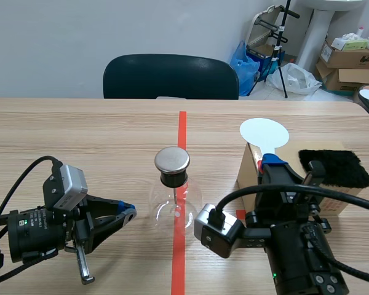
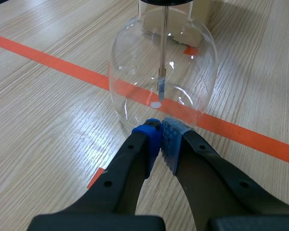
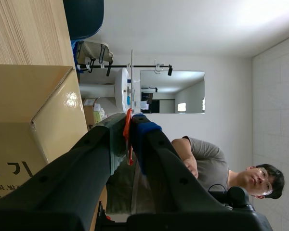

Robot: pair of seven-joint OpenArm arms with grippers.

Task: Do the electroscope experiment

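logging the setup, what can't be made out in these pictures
Left wrist view: the electroscope top is cut off by the edge.
Scene view: the strip on its rod is too small behind glass glare.
Scene view: the white paddle handle is hidden by the right gripper; the right wrist view shows it edge-on.
Scene view: the cardboard box is partly hidden by the right arm.
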